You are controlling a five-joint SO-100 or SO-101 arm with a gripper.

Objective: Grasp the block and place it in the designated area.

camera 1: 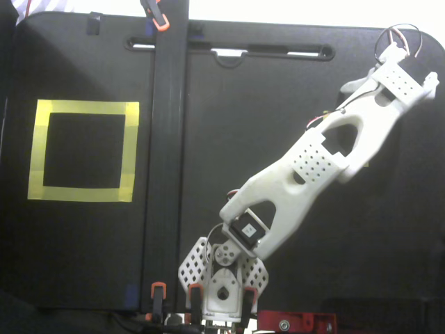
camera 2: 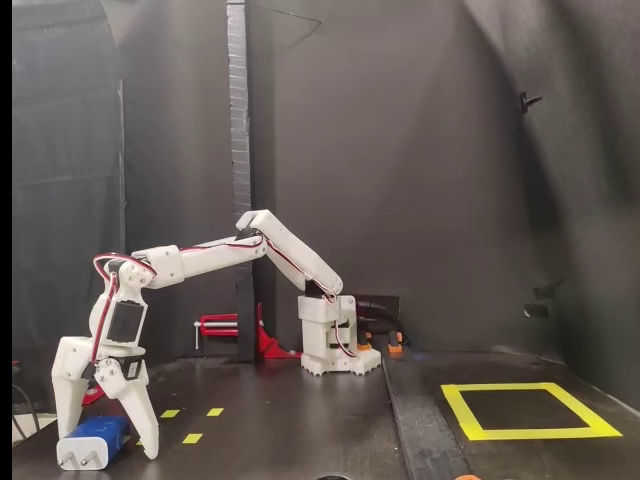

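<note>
In the side-on fixed view the dark-blue block point(camera 2: 95, 440) lies on the black floor at the far left, its pale pronged end facing the camera. My white gripper point(camera 2: 106, 442) stands open over it, one finger on each side and the tips low, near the floor. I cannot tell whether the fingers touch the block. The designated area point(camera 2: 530, 434), a yellow tape square, lies far to the right. In the top-down fixed view this designated area point(camera 1: 83, 108) sits at the left, and the arm point(camera 1: 313, 167) reaches to the upper right and hides the block.
A black upright post point(camera 2: 237, 180) stands behind the arm's base point(camera 2: 338, 350); a separate dark strip point(camera 1: 167, 160) lies flat on the floor between arm and square. Small yellow marks point(camera 2: 191, 438) dot the floor near the gripper. A red clamp point(camera 2: 228, 328) sits behind.
</note>
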